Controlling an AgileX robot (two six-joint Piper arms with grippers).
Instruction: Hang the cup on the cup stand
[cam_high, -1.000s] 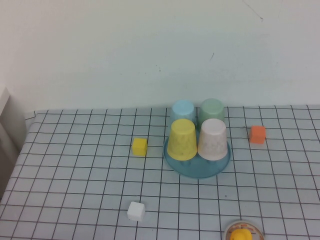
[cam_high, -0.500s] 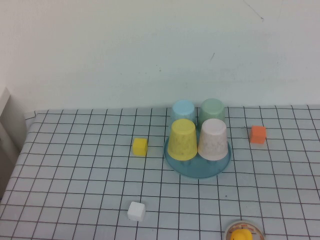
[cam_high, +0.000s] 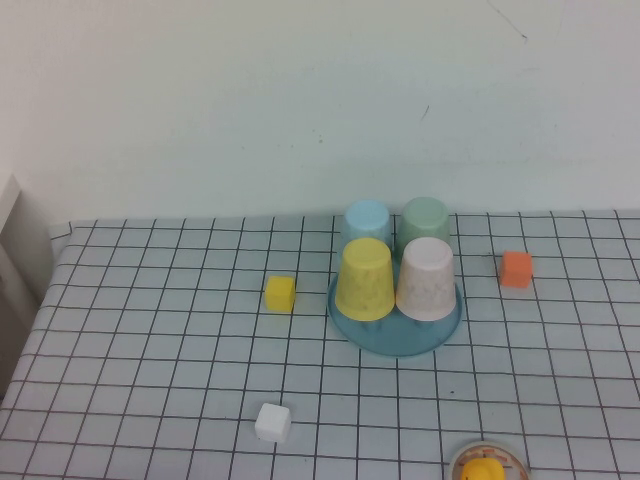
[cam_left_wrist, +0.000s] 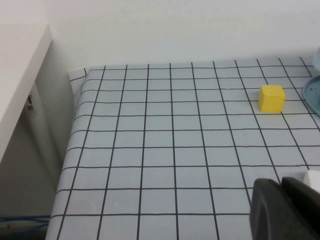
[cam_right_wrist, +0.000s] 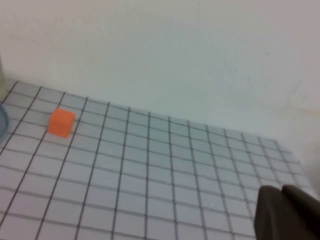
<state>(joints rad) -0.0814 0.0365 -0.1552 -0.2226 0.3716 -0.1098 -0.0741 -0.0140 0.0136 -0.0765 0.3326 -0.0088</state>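
Note:
The pale pink speckled cup (cam_high: 426, 279) stands upside down at the front right of the light-blue cup stand (cam_high: 395, 334), next to the yellow cup (cam_high: 364, 279). A pale blue cup (cam_high: 366, 221) and a pale green cup (cam_high: 425, 218) stand upside down behind them. The pegs are hidden under the cups. Neither arm shows in the high view. My left gripper (cam_left_wrist: 281, 186) is shut and empty, well above the table near the white cube; the stand's rim (cam_left_wrist: 313, 96) shows in its view. My right gripper (cam_right_wrist: 281, 192) is shut and empty over the table's right part.
A yellow cube (cam_high: 280, 293) lies left of the stand and shows in the left wrist view (cam_left_wrist: 271, 98). A white cube (cam_high: 272, 422) lies near the front. An orange cube (cam_high: 516, 269) lies right of the stand. A round object with a yellow centre (cam_high: 485, 465) sits at the front edge.

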